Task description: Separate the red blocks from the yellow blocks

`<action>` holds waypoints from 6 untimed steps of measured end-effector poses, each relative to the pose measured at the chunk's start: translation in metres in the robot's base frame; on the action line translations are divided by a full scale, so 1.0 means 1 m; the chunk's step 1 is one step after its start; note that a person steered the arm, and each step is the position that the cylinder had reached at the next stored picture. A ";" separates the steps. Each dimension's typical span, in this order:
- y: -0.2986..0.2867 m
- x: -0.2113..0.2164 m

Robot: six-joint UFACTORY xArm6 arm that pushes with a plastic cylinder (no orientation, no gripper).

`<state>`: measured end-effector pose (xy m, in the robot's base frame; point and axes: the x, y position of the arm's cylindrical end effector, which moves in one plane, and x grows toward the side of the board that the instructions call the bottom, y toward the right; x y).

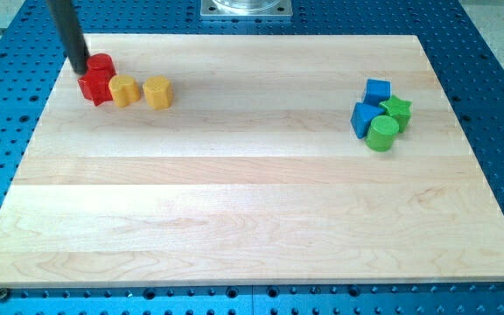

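Note:
Two red blocks sit at the board's upper left: a red cylinder-like block [102,64] and below it a red star-like block [94,87]. Just to their right lie two yellow blocks, a rounded one [124,90] touching the red star block, and a hexagon-like one [157,92] a little further right. My tip [79,68] rests at the left side of the red cylinder block, touching or nearly touching it, above the red star block.
A cluster at the view's right holds a blue cube [377,91], a blue triangular block [364,118], a green star [397,109] and a green cylinder [381,133]. The wooden board [252,219] lies on a blue perforated table.

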<state>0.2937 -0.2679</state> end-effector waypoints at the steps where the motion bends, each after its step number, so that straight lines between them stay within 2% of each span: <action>1: 0.000 0.002; 2: 0.013 -0.008; 3: 0.063 -0.069; 4: 0.147 -0.066; 5: 0.129 -0.006; 6: 0.060 0.013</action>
